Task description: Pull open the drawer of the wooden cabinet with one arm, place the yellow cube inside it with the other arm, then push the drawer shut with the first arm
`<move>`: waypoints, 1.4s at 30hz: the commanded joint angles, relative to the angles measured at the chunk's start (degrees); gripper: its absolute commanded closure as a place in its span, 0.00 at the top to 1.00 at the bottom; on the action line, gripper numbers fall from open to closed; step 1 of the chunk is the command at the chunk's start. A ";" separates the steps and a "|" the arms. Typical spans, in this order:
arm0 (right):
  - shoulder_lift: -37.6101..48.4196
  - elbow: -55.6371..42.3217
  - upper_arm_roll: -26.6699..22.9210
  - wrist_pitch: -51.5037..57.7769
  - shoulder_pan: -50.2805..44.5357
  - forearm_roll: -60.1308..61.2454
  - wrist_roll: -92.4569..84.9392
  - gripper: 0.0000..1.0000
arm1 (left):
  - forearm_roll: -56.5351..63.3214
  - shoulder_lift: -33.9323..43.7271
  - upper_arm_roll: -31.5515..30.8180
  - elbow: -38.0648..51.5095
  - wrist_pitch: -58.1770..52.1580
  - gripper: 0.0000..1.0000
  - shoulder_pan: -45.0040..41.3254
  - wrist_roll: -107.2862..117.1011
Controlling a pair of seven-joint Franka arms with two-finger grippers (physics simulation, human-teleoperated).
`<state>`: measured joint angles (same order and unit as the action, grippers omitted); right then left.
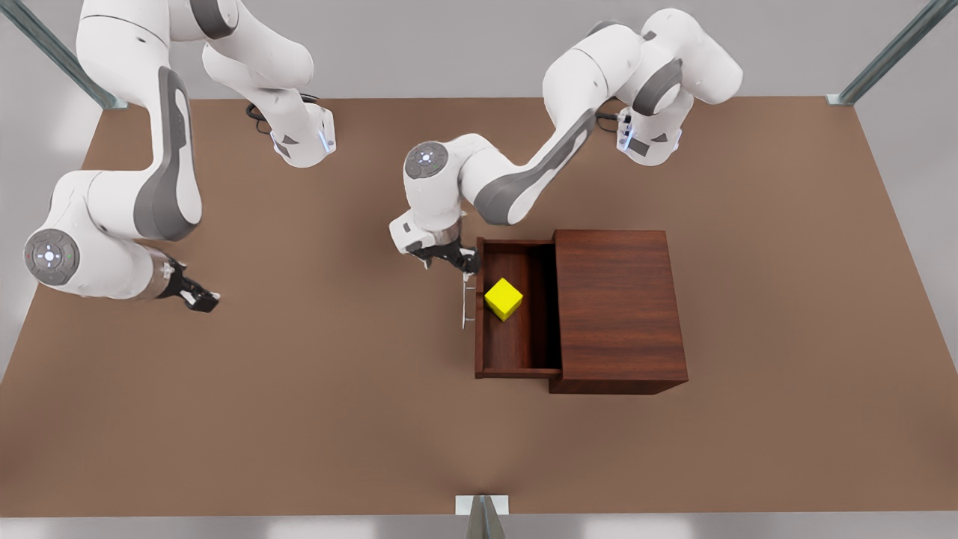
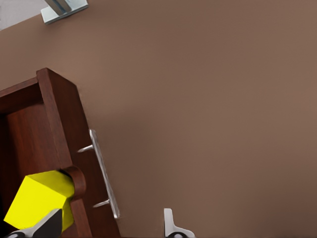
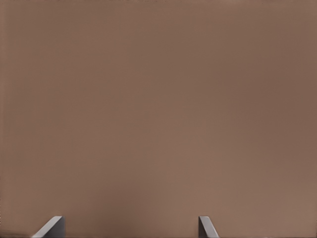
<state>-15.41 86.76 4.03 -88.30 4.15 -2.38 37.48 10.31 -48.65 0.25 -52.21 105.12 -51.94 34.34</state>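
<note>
The drawer (image 1: 516,311) is pulled out of the cabinet (image 1: 617,311) and the cube (image 1: 503,299) lies inside it, so closing is judged to be the step in hand. The front panel should be pushed squarely, near the handle (image 1: 467,303), so that the tray is not skewed. The left gripper (image 1: 458,260) is held spread beside the handle, bent down from a folded arm. The right gripper (image 1: 202,298), also spread, waits well apart over the table (image 1: 299,419).

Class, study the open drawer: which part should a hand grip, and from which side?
Grip the silver bar handle on the drawer front: two posts hold it off the panel. Come from the front view's left, where the open left hand hovers; the right hand waits farther left.
</note>
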 commanded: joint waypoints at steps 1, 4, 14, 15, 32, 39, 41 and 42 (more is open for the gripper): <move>-0.58 -0.72 -0.07 -1.79 -0.19 0.01 -36.34 1.00 | 3.40 -3.02 0.71 0.09 15.10 1.00 -0.62 45.90; -0.59 -0.81 -6.40 -1.88 -6.17 0.54 -36.08 1.00 | 3.40 -6.63 2.30 0.18 23.72 1.00 -0.62 45.99; -0.76 -1.07 -5.96 -1.35 -6.17 0.45 -35.81 1.00 | 6.39 -9.36 5.20 1.23 13.36 1.00 -2.82 41.86; -0.76 -1.07 -5.96 -1.35 -6.17 0.54 -35.72 1.00 | 7.18 -9.44 5.20 1.15 11.16 1.00 -2.82 40.37; -1.20 -1.07 -5.70 -1.35 -6.26 0.36 -35.11 1.00 | 5.78 -7.34 5.28 0.44 -1.68 1.00 1.13 24.11; -1.29 -1.07 -5.70 -1.35 -6.35 0.36 -35.11 1.00 | 2.35 -4.87 5.37 -1.93 -5.10 1.00 5.09 20.06; -1.29 -1.07 -5.70 -1.35 -6.26 0.28 -35.11 1.00 | 2.35 -4.87 5.37 -2.72 -5.28 1.00 6.32 18.30; -1.29 -1.07 -5.70 -1.35 -6.26 0.28 -35.11 1.00 | 2.35 -4.87 5.37 -2.72 -5.28 1.00 6.76 18.22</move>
<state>-16.76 85.74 -1.66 -89.67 -2.11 -2.11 5.63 13.19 -53.65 5.60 -54.85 101.90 -45.41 59.21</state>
